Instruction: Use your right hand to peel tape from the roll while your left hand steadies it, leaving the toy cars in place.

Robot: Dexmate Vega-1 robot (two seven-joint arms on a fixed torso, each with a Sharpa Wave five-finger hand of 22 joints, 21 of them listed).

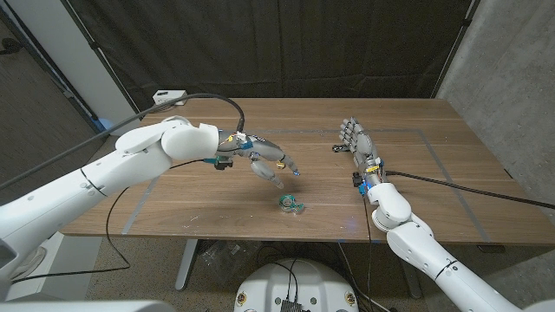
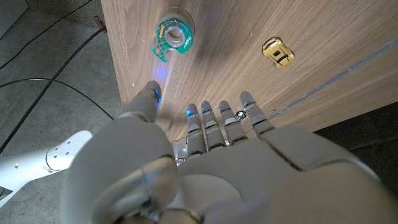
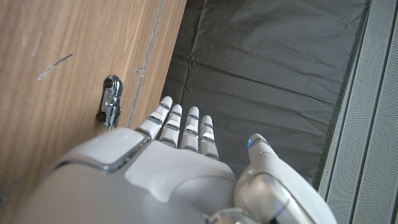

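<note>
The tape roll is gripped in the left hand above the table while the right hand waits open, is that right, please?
Not quite: the left hand holds nothing. It hovers open above the tape roll, which lies on the table, as the head view shows. The right hand does wait open.

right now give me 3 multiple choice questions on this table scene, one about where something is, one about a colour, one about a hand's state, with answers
1. Where is the tape roll?
A. near the table's front edge, between the two arms
B. at the far edge by the curtain
C. in the right hand

2. What colour is the toy car in the left wrist view?
A. red
B. yellow
C. blue

3. What is the left hand doing?
A. gripping the tape roll
B. holding a toy car
C. hovering above the table, holding nothing

Answers:
1 A, the head view shows it on the wood towards the front.
2 B, its body is plainly yellow.
3 C, its fingers are spread, with the roll lying apart from them.
</note>
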